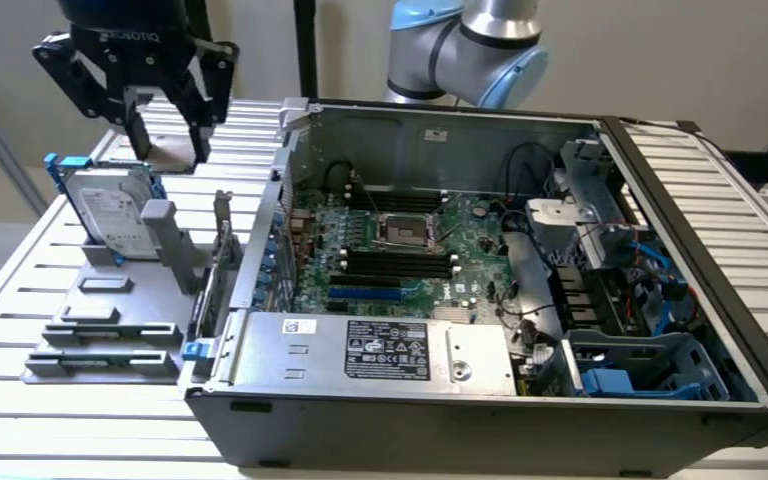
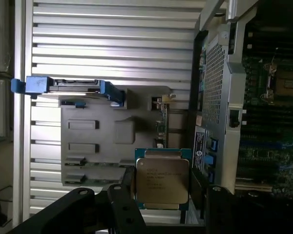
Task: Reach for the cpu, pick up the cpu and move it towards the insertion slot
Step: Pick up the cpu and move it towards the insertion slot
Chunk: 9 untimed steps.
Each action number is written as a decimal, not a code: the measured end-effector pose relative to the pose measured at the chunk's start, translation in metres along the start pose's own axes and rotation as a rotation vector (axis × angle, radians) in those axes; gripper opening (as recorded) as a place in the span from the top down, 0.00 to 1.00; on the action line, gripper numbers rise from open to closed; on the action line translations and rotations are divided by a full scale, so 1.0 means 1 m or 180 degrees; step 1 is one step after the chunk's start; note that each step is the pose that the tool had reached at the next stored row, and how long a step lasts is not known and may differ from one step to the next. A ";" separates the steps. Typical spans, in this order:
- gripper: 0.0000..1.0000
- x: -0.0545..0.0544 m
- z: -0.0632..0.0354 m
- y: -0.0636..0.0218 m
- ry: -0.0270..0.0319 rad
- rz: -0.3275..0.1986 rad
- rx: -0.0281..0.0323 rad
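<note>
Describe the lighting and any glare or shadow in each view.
Exterior view: daylight falls evenly, the slatted table shines pale, and the computer case is shadowed along its front wall. Wrist view: the table slats glare bright, while the cpu between the gripper fingers looks fairly well lit and the motherboard lies dark.

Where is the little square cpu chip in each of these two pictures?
Exterior view: the cpu hangs between the fingers near the exterior view's upper left, above the hard drive.
Wrist view: the cpu is gripped between the dark fingers, with its printed metal top facing the camera.
Shared landmark: the hard drive with its blue frame, standing outside the computer.
</note>
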<state>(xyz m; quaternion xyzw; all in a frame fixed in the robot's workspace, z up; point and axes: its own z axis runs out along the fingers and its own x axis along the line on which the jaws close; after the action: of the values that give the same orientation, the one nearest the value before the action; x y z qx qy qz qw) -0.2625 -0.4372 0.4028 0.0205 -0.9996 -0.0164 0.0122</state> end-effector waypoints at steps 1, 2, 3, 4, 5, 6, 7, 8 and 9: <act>0.45 -0.004 -0.0006 -0.0002 0.0000 0.0000 -0.0005; 0.45 -0.009 -0.0011 -0.0003 0.0000 0.0000 -0.0010; 0.45 -0.014 -0.0014 -0.0005 0.0000 -0.0001 -0.0016; 0.45 -0.018 -0.0018 -0.0007 0.0000 -0.0001 -0.0022; 0.45 -0.023 -0.0020 -0.0009 0.0000 0.0000 -0.0027; 0.45 -0.027 -0.0021 -0.0010 -0.0001 -0.0001 -0.0030; 0.45 -0.032 -0.0023 -0.0012 0.0000 -0.0001 -0.0032; 0.45 -0.036 -0.0024 -0.0014 0.0000 -0.0001 -0.0034; 0.45 -0.041 -0.0024 -0.0016 -0.0001 -0.0001 -0.0036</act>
<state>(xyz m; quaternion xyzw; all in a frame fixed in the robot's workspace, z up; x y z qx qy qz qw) -0.2217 -0.4372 0.4042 0.0206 -0.9995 -0.0220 0.0122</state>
